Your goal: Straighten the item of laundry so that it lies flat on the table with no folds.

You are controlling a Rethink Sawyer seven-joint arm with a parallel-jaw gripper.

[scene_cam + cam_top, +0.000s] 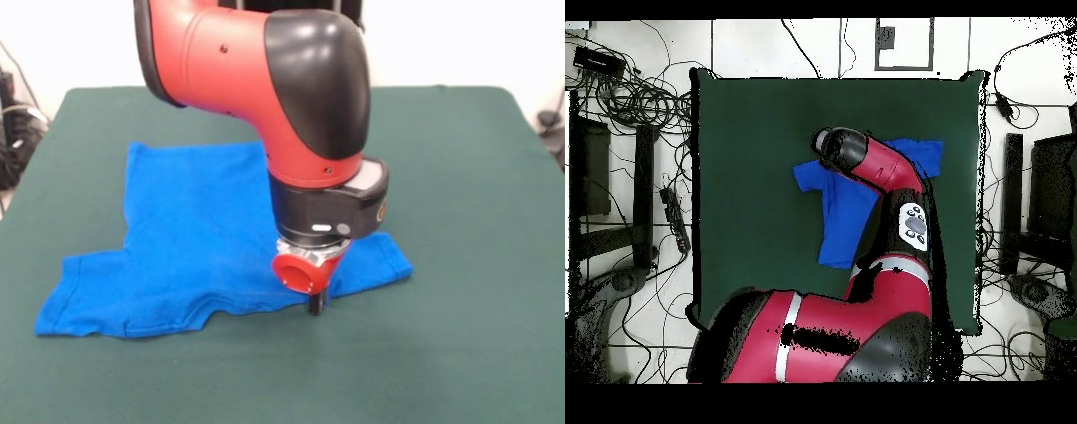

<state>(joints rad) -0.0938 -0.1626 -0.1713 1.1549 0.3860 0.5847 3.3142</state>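
The item of laundry [194, 230], a bright blue T-shirt, lies on the dark green table [459, 177] left of centre. One sleeve reaches toward the near left, the other pokes out to the right behind the arm. Its near edge looks doubled over, with a notch in the hem. My gripper [315, 303] points straight down and touches the cloth at that near edge, right of the shirt's middle. In the overhead view the red arm crosses the shirt [837, 215] and hides the gripper under its wrist; bare table [745, 150] surrounds the shirt.
Green tabletop stretches wide to the right and in front of the shirt [441, 353]. Around the table, the overhead view shows tangled cables [635, 100] and dark equipment [1055, 190] on the floor.
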